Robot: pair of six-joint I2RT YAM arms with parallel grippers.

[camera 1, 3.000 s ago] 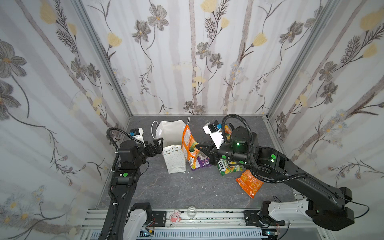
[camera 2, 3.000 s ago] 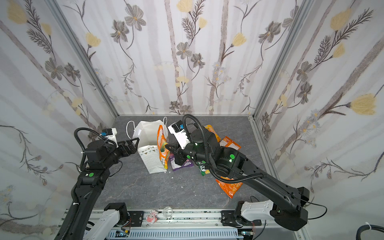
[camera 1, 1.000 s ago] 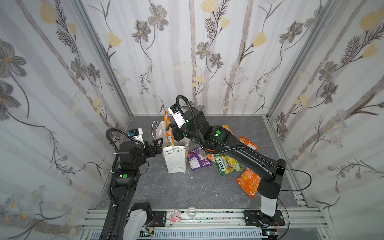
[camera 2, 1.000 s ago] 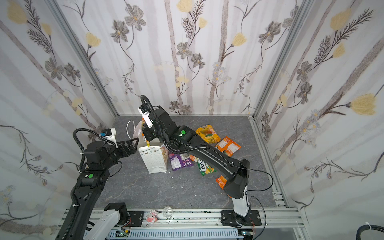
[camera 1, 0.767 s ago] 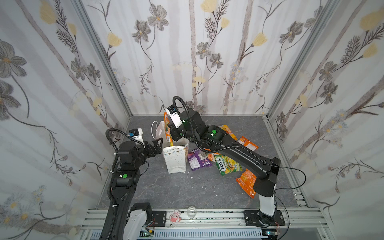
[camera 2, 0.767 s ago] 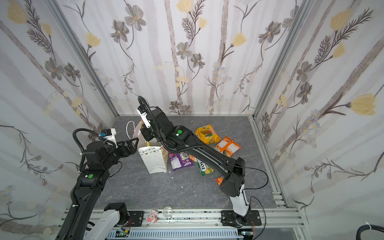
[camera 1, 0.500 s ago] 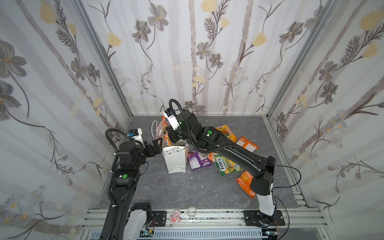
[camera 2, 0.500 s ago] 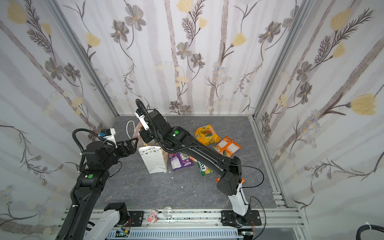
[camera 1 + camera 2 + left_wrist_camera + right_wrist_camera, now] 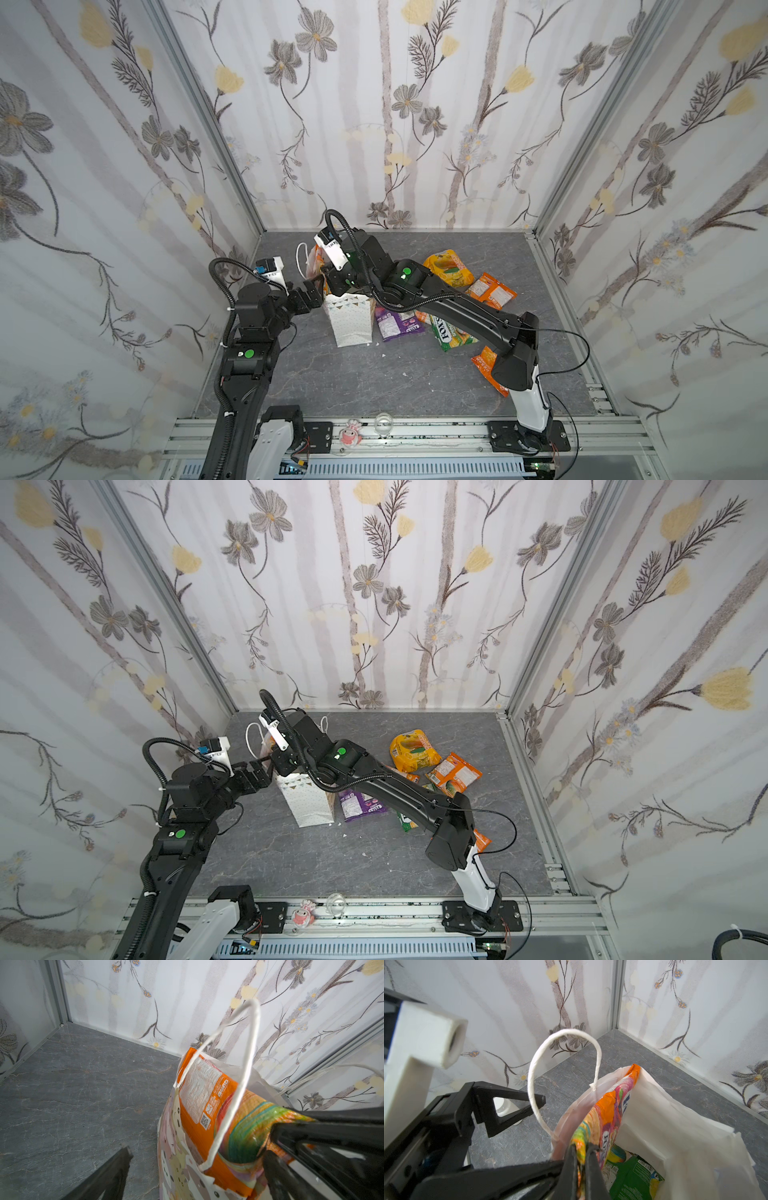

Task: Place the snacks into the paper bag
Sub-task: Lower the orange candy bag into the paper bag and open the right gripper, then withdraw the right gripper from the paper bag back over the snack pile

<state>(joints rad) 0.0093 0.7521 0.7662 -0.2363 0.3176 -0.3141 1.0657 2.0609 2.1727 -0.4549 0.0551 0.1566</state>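
The white paper bag stands upright left of centre. My right gripper is shut on an orange snack packet that hangs in the bag's mouth, against its left wall. A green packet lies inside the bag. My left gripper is open at the bag's left rim, with the bag wall between its spread fingers. On the floor to the right lie a purple packet, a green FOX'S packet, a puffy yellow-orange packet and orange packets.
The bag's white cord handle arches up between the two grippers. A white round object stands on the floor behind a left finger. Flowered walls close three sides. A pink figurine sits on the front rail.
The right gripper has carried the orange packet left from beside the bag and down into the bag's mouth. The left arm has stayed at the bag's left rim.
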